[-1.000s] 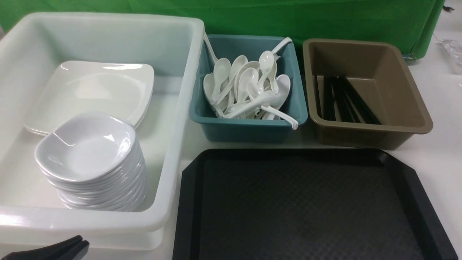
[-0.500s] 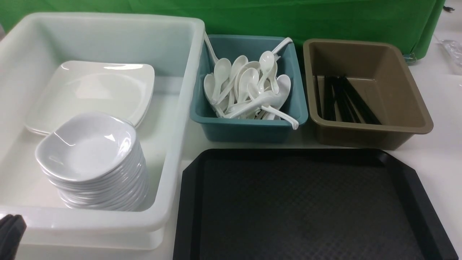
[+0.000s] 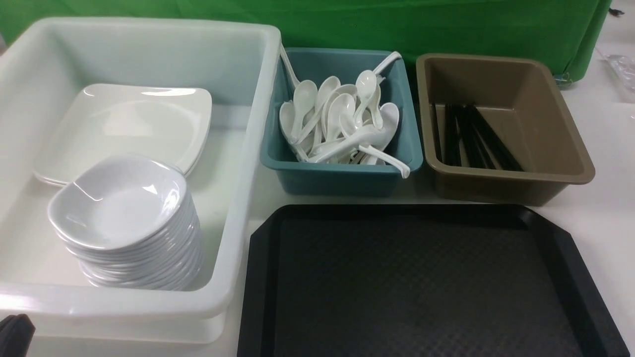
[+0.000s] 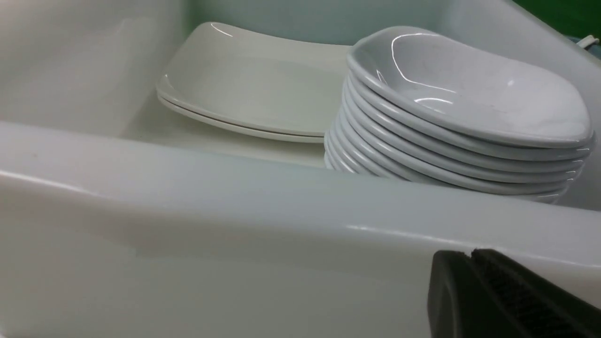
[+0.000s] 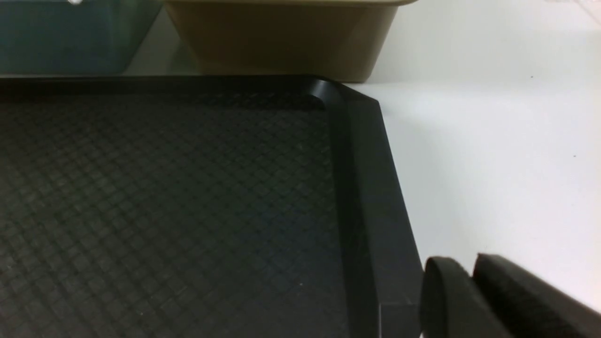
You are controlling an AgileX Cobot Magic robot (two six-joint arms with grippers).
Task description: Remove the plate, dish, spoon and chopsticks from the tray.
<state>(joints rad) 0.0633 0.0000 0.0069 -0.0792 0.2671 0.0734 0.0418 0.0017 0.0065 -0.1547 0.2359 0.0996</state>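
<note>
The tray [image 3: 426, 282] lies bare at the tabletop's near edge, its diamond floor free of tableware, so the clearing looks done. The plate [image 3: 129, 126] lies in the white tub's [image 3: 248, 163] far corner; the dish [image 3: 119, 201] tops a stack at its near wall. The spoon sits somewhere among the heap in the teal bin [image 3: 342, 173], the chopsticks [image 3: 471, 136] in the brown bin [image 3: 516, 183]: sorted by kind. The left gripper [image 4: 472, 256], fingers together, hangs outside the tub's near wall. The right gripper [image 5: 474, 265] hovers off the tray's right rim; I cannot tell its fingers' state. No writing shows.
</note>
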